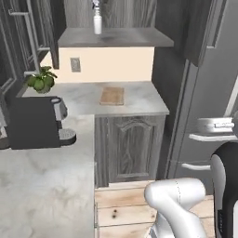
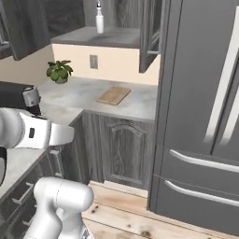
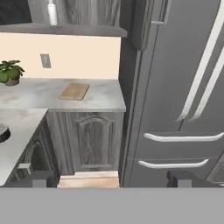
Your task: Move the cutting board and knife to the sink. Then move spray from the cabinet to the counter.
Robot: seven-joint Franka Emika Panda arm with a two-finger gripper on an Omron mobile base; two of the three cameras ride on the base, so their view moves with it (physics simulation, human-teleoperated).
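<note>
The light-brown cutting board (image 1: 112, 95) (image 2: 114, 95) (image 3: 75, 91) lies flat on the pale marbled counter (image 1: 144, 101) (image 3: 39, 94) under the open wall cabinet (image 1: 132, 38) (image 2: 119, 37). On the cabinet's grey shelf the white spray (image 1: 97, 21) (image 2: 99, 19) (image 3: 52, 13) stands upright. My gripper (image 3: 111, 179) is open and empty, far back from the counter and facing the board, with one dark fingertip (image 3: 41, 178) at each lower side of the hand view. The knife and the sink are out of view.
A potted plant (image 1: 42, 80) (image 2: 59, 71) stands at the counter's back left, near a wall outlet (image 2: 93, 61). A black coffee machine (image 1: 37, 123) sits on the near left counter. A tall grey fridge (image 2: 205, 107) (image 3: 179, 87) flanks the counter on the right. Wooden floor (image 1: 125, 209) lies in front of the lower cabinets.
</note>
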